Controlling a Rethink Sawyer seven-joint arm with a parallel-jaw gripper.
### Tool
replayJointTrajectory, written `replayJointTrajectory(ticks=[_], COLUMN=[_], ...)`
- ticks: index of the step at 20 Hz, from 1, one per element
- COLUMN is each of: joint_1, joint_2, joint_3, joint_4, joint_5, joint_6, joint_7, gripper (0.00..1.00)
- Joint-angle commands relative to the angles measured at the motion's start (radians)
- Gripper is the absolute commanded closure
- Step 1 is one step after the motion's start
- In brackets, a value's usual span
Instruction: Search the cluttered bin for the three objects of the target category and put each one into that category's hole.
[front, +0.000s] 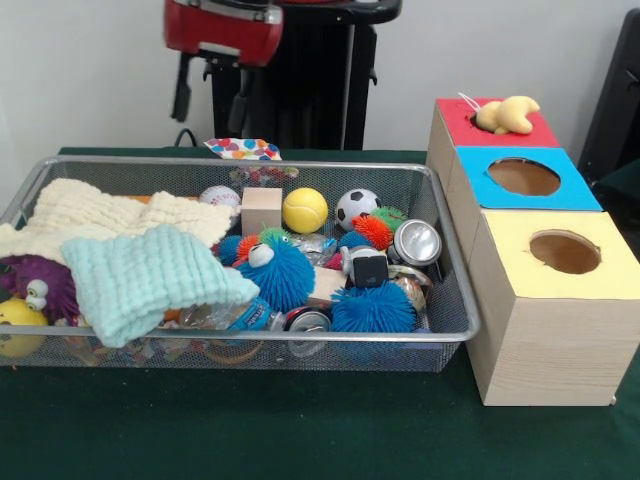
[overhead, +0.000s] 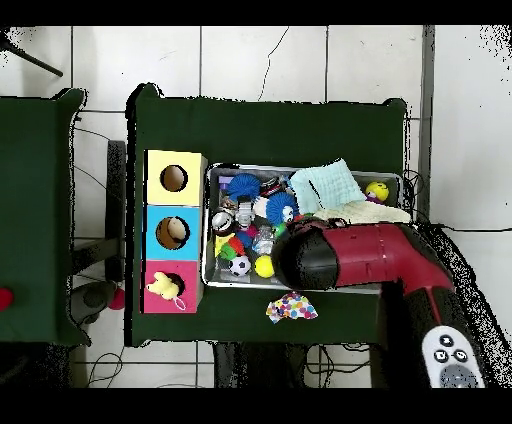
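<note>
Nearest the camera, the yellow-faced box (front: 552, 315) at the front of the row of three, then the blue-faced one (front: 520, 180), then the red-faced hole (front: 480, 120) farthest back. A pale yellow plush animal (front: 508, 115) lies on the red face, over or just beside the opening; cannot tell whether it has dropped in at all. The wire-mesh bin (front: 455, 330) sits just left of the boxes, full: mint knitted cloth (front: 145, 280), cream cloth (front: 100, 215), blue puffer balls (front: 278, 275), yellow ball (front: 305, 210), soccer ball (front: 356, 206), wooden block (front: 261, 210), drink cans (front: 417, 243). Arm (overhead: 350, 257) hangs over the bin's robot side, red housing at the top of the front view; gripper (front: 212, 95) shows two dark fingers hanging apart, nothing between them, so it reads as open and empty. Judgement: one plush delivered or nearly so, search for the next in hand. No tiger or other plush visible; likely buried under the cloths, so the next move probably means shifting cloth or clutter first. Bin's left end cut off by the frame; overhead, the arm hides part of the bin
</note>
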Motion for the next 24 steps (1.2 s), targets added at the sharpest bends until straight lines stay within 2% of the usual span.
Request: replayJointTrajectory(ticks=[1, 9, 13, 18, 23, 24], joint_1=[-0.087, -0.153, -0.16, -0.156, -0.156, -0.167], joint_2=[0.033, 0.13, 0.188, 0.246, 0.256, 0.265], joint_3=[0.083, 0.098, 0.081, 0.058, 0.049, 0.058], joint_4=[-0.102, -0.175, -0.217, -0.234, -0.221, -0.21], joint_5=[-0.123, -0.233, -0.276, -0.281, -0.226, -0.196], joint_6=[0.11, 0.025, 0.027, 0.056, 0.047, 0.051], joint_7=[-0.394, -0.378, -0.337, -0.272, -0.174, -0.163], gripper=[0.0, 0.0, 0.0, 0.0, 0.0, 0.0])
